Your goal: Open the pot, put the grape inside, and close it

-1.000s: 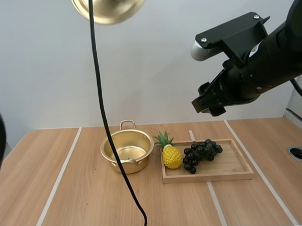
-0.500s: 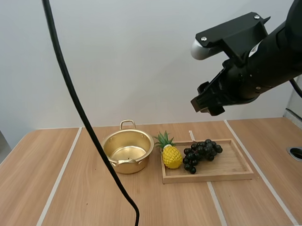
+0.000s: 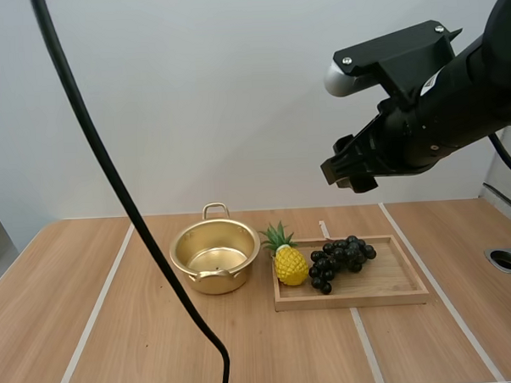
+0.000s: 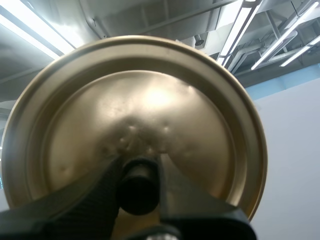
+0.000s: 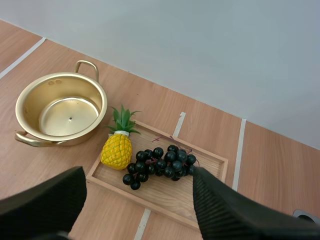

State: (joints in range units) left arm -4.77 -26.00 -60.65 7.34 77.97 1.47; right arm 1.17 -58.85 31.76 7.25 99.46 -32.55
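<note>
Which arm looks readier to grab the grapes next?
Right. The right claw hangs open above the grapes, while the left claw is busy holding the lid.

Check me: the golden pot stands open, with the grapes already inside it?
No. The pot stands open but empty; the grapes lie on the wooden tray beside it, as the high view shows.

Wooden table point(image 3: 117, 333) with pale seams running front to back; lidless gold pot point(image 3: 215, 258) sits near centre; wooden tray point(image 3: 396, 297) just beside it on the right; round port point(image 3: 507, 260) at right edge.
</note>
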